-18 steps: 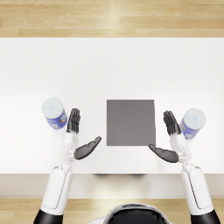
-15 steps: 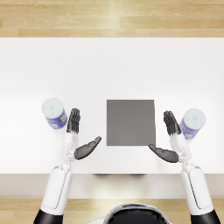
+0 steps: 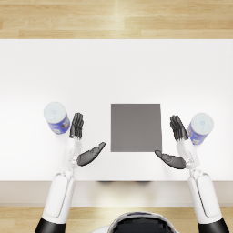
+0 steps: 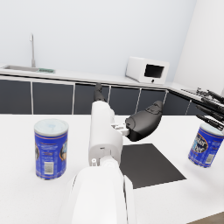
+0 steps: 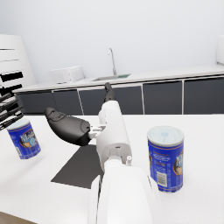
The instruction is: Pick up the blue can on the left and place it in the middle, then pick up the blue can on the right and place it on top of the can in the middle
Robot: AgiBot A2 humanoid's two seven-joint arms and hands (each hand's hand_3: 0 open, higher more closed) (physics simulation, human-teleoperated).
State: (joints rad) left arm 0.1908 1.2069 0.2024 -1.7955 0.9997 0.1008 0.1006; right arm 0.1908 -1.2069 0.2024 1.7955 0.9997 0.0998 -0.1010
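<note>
- White counter [image 3: 116,73] is seen carrying a dark square mat [image 3: 136,127] between two sealed blue cans, label print illegible.
- Left blue can [image 3: 57,118] is beside the left hand [image 3: 82,143]; fingers spread, nothing held.
- Right blue can [image 3: 200,128] is beside the right hand [image 3: 176,144]; fingers spread, nothing held.

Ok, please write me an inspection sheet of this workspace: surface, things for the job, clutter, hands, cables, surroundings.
Surface: white table, with a dark grey square mat in the middle.
Job's things: left blue can upright, on the outer side of the left hand; right blue can upright, on the outer side of the right hand. Both stand off the mat.
Clutter: nothing seen.
Hands: left hand open, holding nothing, fingers close to its can; right hand open, holding nothing.
Cables: nothing seen.
Surroundings: wooden floor; kitchen counter with a sink tap and a microwave.
</note>
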